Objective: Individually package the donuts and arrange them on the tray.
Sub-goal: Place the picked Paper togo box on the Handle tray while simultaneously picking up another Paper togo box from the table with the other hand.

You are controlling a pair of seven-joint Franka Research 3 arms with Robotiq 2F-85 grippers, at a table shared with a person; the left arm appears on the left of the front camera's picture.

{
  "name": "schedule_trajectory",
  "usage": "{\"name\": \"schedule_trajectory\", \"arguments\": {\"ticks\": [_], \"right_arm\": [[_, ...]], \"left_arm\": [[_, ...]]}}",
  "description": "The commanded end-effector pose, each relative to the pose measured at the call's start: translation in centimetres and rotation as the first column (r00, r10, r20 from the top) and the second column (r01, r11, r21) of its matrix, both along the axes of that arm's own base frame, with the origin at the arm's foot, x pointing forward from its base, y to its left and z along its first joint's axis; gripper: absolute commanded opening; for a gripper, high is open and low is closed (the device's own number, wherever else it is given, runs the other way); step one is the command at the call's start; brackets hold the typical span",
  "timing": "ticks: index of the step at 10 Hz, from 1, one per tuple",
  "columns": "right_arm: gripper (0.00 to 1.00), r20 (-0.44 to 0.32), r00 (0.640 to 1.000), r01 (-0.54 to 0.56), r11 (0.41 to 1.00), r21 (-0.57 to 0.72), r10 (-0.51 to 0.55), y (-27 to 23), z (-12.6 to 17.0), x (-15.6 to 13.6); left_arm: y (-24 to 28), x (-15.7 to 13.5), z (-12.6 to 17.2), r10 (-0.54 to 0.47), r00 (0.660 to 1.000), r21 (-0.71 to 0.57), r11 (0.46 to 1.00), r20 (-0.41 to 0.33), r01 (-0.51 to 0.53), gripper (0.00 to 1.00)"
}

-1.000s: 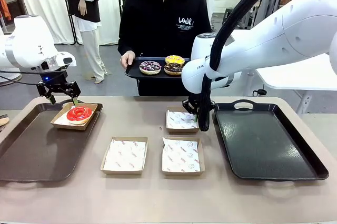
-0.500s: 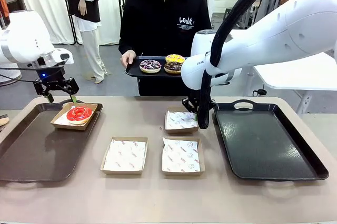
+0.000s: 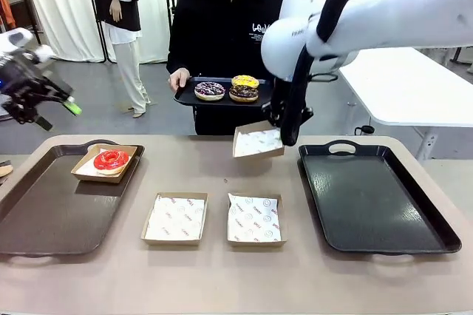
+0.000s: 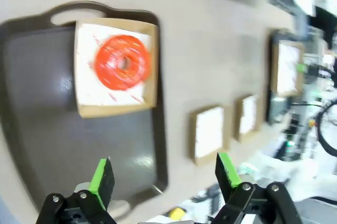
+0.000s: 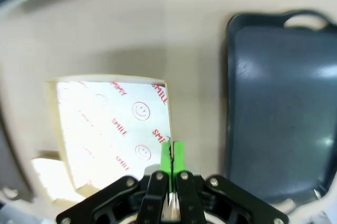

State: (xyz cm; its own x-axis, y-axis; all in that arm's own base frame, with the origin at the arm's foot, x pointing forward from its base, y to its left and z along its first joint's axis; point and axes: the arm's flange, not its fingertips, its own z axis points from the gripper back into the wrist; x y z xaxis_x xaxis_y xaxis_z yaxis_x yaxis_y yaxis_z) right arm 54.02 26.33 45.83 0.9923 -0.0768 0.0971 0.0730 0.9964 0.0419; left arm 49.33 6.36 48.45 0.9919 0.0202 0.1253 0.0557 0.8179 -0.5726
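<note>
Being judged light and bendy, the empty box (image 3: pixel 257 143) is pinched at its rim above the worktop (image 3: pixel 222 271) by the closed right gripper (image 5: pixel 171 153), while the left gripper (image 4: pixel 163 169) is seen wide open, empty, well above the soft-looking boxed red donut (image 4: pixel 123 62).

Red "SMILE" words and smiley faces repeat across the white paper liner (image 5: pixel 108 126).

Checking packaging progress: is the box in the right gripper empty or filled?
Empty: the box holds just a paper liner, no donut; right gripper pinches its edge.
</note>
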Motion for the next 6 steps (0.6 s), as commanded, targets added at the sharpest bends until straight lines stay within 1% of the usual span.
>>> {"name": "schedule_trajectory", "arguments": {"ticks": [1, 2, 3, 5, 6], "right_arm": [[0.0, -0.004, 1.0, 0.014, 1.0, 0.018, -0.014, -0.2, 2.3, 0.3], [0.0, -0.016, 1.0, 0.022, 0.999, 0.029, -0.021, -0.2, 3.5, 0.7], [0.0, -0.027, 0.999, 0.027, 0.999, 0.027, -0.026, -0.2, 4.3, 1.0], [0.0, -0.059, 0.998, 0.022, 1.0, 0.011, -0.022, 0.4, 5.6, 2.1], [0.0, -0.063, 0.998, 0.029, 1.0, -0.002, -0.029, 0.7, 5.8, 2.9]], "left_arm": [[5.3, -3.9, 0.7, -0.02, 1.0, -0.218, 0.976, -0.001, 0.019, 1.0], [8.2, -5.4, 1.2, -0.008, 1.0, -0.324, 0.946, 0.0, 0.008, 1.0], [10.3, -6.8, 1.1, 0.013, 1.0, -0.398, 0.917, 0.001, -0.011, 1.0], [13.4, -8.4, 0.4, 0.041, 0.999, -0.488, 0.871, -0.035, -0.053, 1.0], [13.9, -8.8, -0.1, 0.057, 0.997, -0.51, 0.857, -0.055, -0.077, 1.0]]}}
